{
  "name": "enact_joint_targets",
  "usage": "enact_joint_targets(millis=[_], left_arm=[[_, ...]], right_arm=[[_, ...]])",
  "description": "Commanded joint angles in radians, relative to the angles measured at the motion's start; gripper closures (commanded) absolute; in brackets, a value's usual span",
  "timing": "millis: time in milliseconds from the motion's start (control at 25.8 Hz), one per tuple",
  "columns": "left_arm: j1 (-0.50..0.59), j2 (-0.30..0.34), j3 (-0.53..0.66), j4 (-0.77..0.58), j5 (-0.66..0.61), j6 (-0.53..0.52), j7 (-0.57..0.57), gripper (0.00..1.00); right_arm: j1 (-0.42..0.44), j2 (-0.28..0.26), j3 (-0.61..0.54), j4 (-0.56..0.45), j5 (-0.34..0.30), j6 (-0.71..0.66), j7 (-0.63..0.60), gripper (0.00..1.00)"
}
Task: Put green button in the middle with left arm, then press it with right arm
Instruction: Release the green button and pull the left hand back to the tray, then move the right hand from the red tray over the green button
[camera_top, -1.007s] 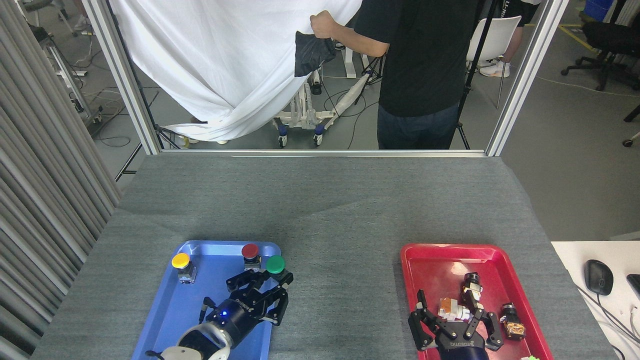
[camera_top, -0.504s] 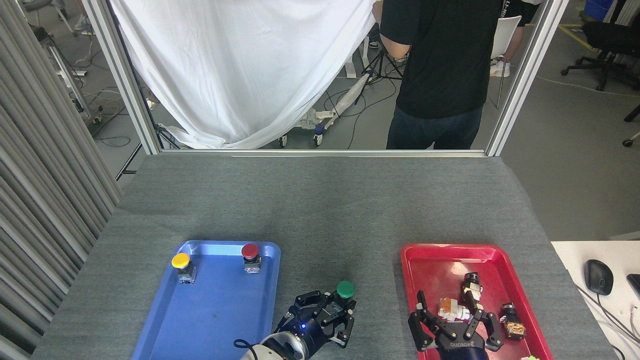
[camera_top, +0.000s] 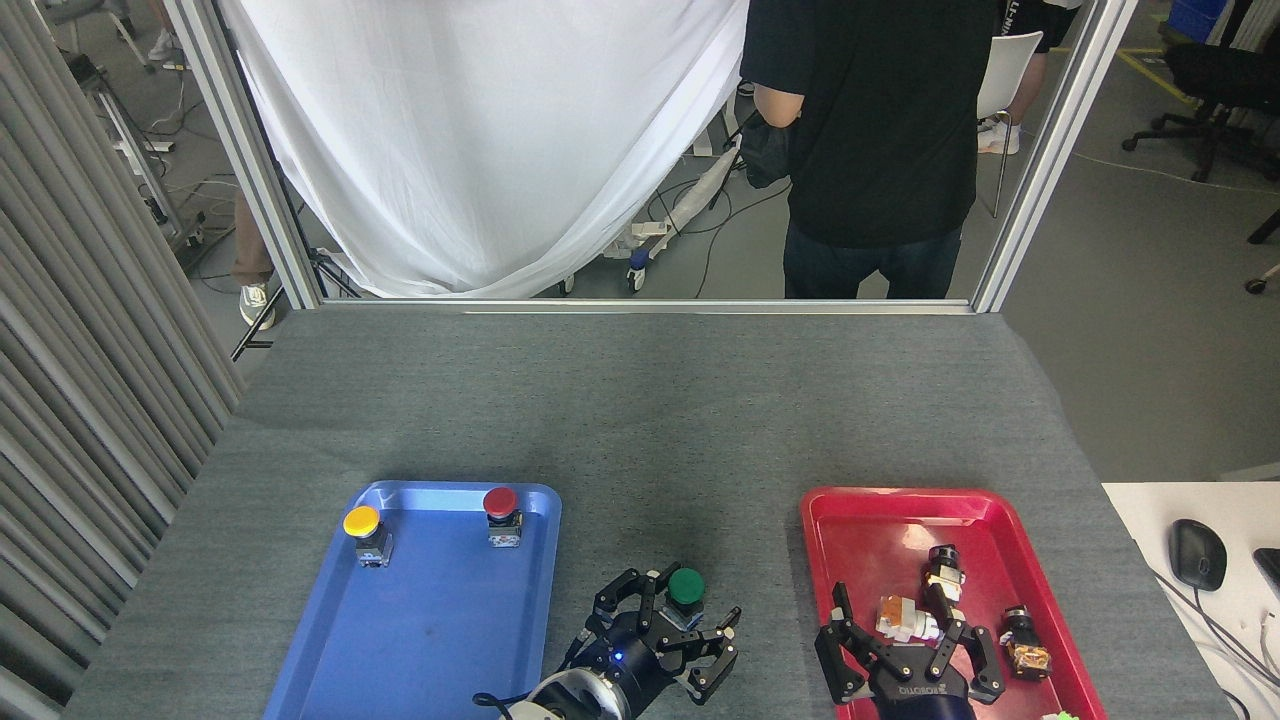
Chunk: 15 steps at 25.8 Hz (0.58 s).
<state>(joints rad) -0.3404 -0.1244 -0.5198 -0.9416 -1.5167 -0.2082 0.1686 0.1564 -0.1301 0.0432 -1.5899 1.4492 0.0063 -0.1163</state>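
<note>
The green button (camera_top: 686, 586) stands upright on the grey cloth of the middle (camera_top: 680, 480), between the blue tray (camera_top: 400, 620) and the red tray (camera_top: 880, 515). My left gripper (camera_top: 678, 618) is open, its black fingers spread on both sides of the button's base, and the cap shows above them. My right gripper (camera_top: 908, 625) hangs open over the near part of the red tray, well to the right of the button.
A yellow button (camera_top: 362, 523) and a red button (camera_top: 500, 503) stand at the far end of the blue tray. Small orange, white and black parts (camera_top: 900, 615) lie in the red tray. A person (camera_top: 870, 140) stands beyond the table's far edge. A mouse (camera_top: 1196, 553) lies at the right.
My left gripper carried the green button out of the blue tray rightward onto the cloth. Its fingers have now spread apart around the button. The right arm has not moved.
</note>
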Motion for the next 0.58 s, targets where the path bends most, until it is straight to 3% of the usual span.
enact_joint_targets(millis=[0, 194, 271, 387, 465, 542], left_arm=[[0.107, 0.074, 0.015, -0.259, -0.002, 0.056, -0.012, 0.00], [0.319, 0.239, 0.127, -0.569, 0.004, 0.348, -0.009, 0.00], [0.403, 0.299, 0.231, -0.602, 0.026, 0.369, -0.001, 0.00], [0.466, 0.304, 0.368, -0.591, 0.119, 0.339, 0.002, 0.00], [0.477, 0.307, 0.386, -0.589, 0.148, 0.296, 0.002, 0.00], [0.475, 0.307, 0.388, -0.594, 0.148, 0.276, 0.002, 0.00]], right_arm=[[-0.011, 0.003, 0.004, 0.007, 0.000, 0.000, 0.000, 0.00], [-0.037, 0.026, 0.038, 0.028, 0.002, 0.006, 0.001, 0.00], [-0.048, 0.037, 0.061, 0.030, 0.002, 0.007, 0.010, 0.01], [-0.051, 0.056, 0.076, 0.036, 0.004, 0.006, 0.035, 0.02], [-0.066, 0.070, 0.098, 0.039, 0.005, 0.006, 0.040, 0.16], [-0.071, 0.079, 0.115, 0.054, 0.016, 0.003, 0.040, 0.36]])
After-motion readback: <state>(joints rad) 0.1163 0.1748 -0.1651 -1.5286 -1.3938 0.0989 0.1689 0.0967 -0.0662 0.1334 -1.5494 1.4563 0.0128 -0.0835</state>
